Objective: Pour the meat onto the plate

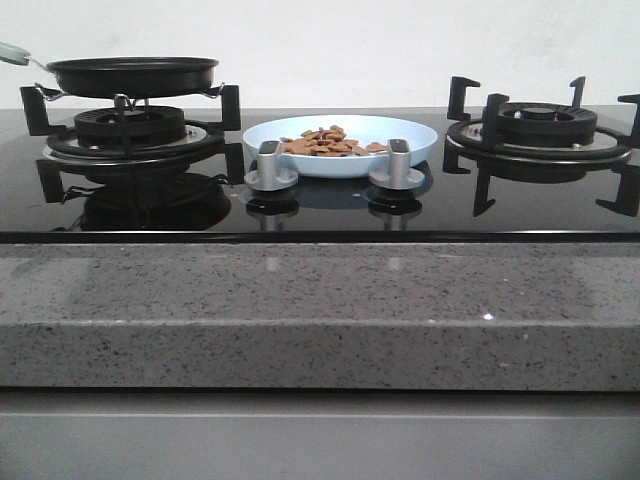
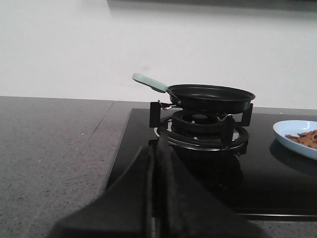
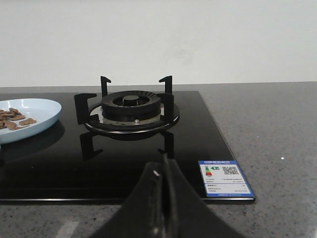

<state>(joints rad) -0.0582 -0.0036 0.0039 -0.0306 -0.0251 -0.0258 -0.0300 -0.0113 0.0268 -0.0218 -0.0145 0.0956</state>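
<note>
Kitchen: glass gas hob (image 1: 320, 215), burners, speckled stone counter (image 1: 320, 290).

Black frying pan (image 1: 131, 75) on left burner (image 1: 130, 128)

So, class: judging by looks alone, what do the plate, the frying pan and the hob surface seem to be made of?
Plate: probably glazed ceramic or melamine, pale blue with a soft sheen.
Frying pan: likely coated metal, matt black, with a pale green handle.
Hob surface: apparently black glass, since it mirrors the burners.

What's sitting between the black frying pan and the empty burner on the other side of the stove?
In the front view, the pale blue plate holding the meat sits between the frying pan and the empty burner, with two silver knobs in front of it.
</note>
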